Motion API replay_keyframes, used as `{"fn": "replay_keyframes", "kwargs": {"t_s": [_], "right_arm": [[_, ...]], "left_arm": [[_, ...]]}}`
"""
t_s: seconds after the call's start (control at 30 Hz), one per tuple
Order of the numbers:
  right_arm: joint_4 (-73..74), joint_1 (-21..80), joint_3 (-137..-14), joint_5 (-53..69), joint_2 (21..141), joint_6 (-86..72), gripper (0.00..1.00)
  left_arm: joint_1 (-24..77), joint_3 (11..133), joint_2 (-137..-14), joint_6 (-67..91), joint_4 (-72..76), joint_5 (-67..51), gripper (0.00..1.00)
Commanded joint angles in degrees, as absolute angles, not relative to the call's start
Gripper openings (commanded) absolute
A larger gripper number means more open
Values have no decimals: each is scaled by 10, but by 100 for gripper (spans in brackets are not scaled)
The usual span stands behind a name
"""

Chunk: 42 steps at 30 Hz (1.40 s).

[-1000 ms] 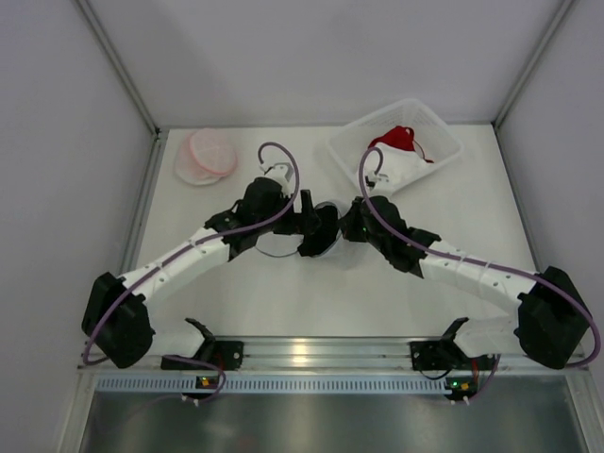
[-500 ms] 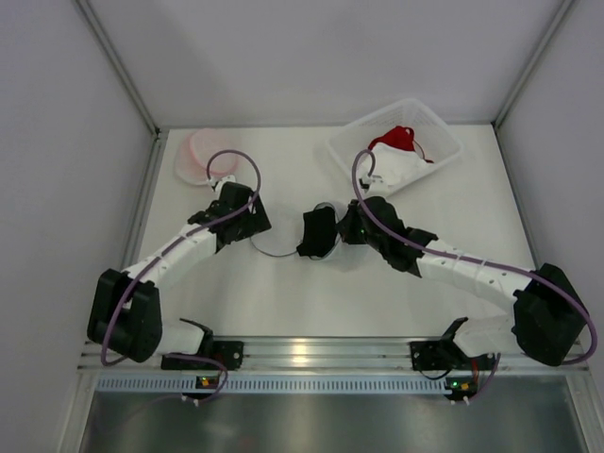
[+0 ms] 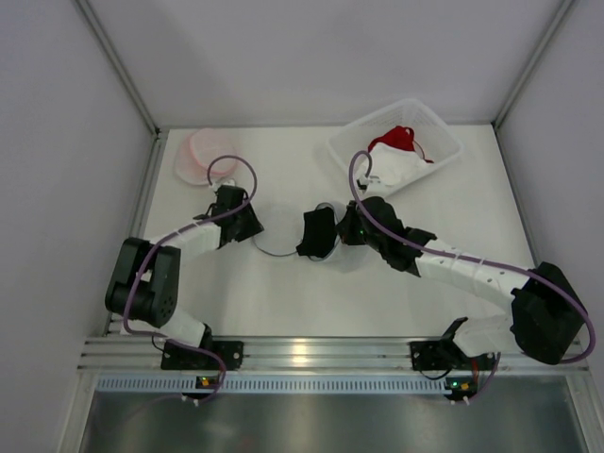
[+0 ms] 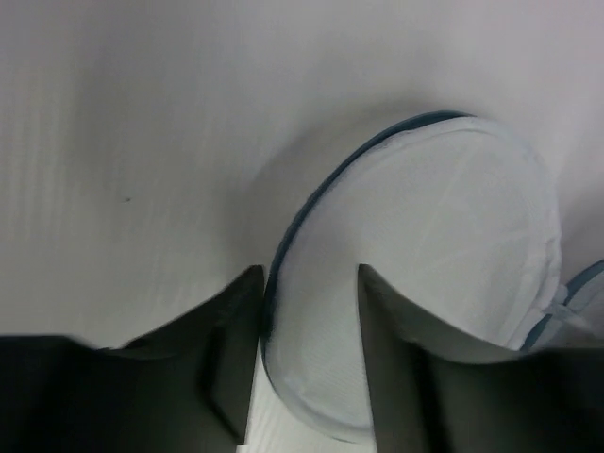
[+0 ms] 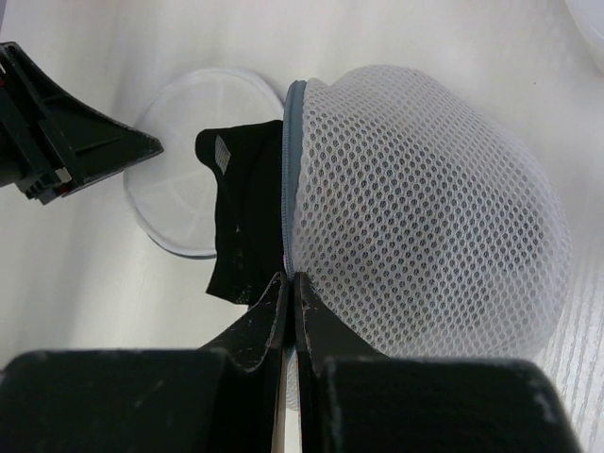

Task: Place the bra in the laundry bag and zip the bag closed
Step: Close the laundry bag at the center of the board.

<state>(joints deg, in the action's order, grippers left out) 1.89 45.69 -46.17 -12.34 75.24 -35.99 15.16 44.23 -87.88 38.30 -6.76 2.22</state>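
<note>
At the middle of the desk (image 3: pixel 283 302), we see the right gripper (image 5: pixel 289 283) pressed together on the grey zip rim of the white mesh bag (image 5: pixel 425 217). The bag's domed half bulges up just beyond the gripper. The black bra (image 5: pixel 247 222) pokes out of the bag's open mouth, tucked partly behind the rim and hanging over the flat round lid (image 5: pixel 179 198), which lies on the desk toward the left edge.

From that side, the left gripper (image 4: pixel 308 283) sits low over the desk with its jaws spread. The lid's dark-edged rim lies between the fingers (image 4: pixel 231 359), and we cannot tell whether either finger touches it.

From above, the two grippers face each other across the bag and stand apart, with the lid and the bra between them.

Near the far right corner stands a clear bin (image 3: pixel 444 137) holding a red garment (image 3: pixel 396 139) and a white one (image 3: pixel 401 170). A pink round item (image 3: pixel 203 153) lies near the far left corner, well apart from the bag.
</note>
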Motion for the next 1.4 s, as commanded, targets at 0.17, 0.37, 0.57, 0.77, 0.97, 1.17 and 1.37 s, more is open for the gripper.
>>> {"fn": "replay_keyframes", "kwargs": {"t_s": [0.17,0.37,0.57,0.77,0.97,1.17,1.37], "right_arm": [[33,449,-501,-148,749,-359,0],[60,425,-534,-168,735,-331,0],[33,409,-525,-145,740,-337,0],[22,374,-565,-97,772,-344,0],[133,366,-694,-105,790,-319,0],[91,371,-652,-56,806,-344,0],[38,379,-583,-54,788,-380,0]], "left_arm": [[152,476,-877,375,17,-66,0],[152,657,-713,265,-200,39,0],[153,784,-643,252,-276,-32,0],[199,770,-628,249,-311,-9,0],[204,752,-628,185,-369,3,0],[220,751,-626,164,-367,-6,0],[300,791,-660,119,-368,135,0]]}}
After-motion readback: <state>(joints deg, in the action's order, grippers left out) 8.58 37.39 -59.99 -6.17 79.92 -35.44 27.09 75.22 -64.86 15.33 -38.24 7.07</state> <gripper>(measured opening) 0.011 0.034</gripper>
